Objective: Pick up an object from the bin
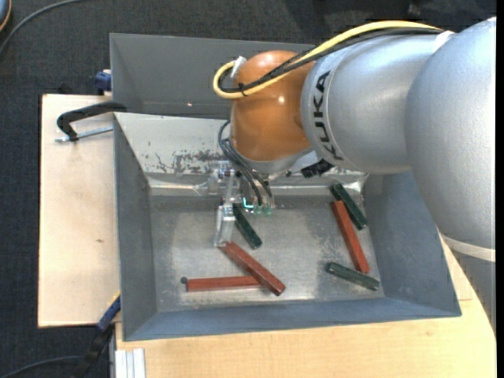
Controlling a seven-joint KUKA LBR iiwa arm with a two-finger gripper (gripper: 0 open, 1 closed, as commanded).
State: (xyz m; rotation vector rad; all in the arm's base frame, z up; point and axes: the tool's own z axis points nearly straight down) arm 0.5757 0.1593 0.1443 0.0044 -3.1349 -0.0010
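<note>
Dark green stick [247, 231] beside my hand [231, 223], middle of the bin [131, 235].
It lies aslant on the floor, just above two red-brown sticks [253, 268], one lying aslant across the right end of the other. I cannot tell whether my hand is open or closed. I judge it light, stiff and smooth enough to slip, so I would pinch its narrow width near the middle.
</note>
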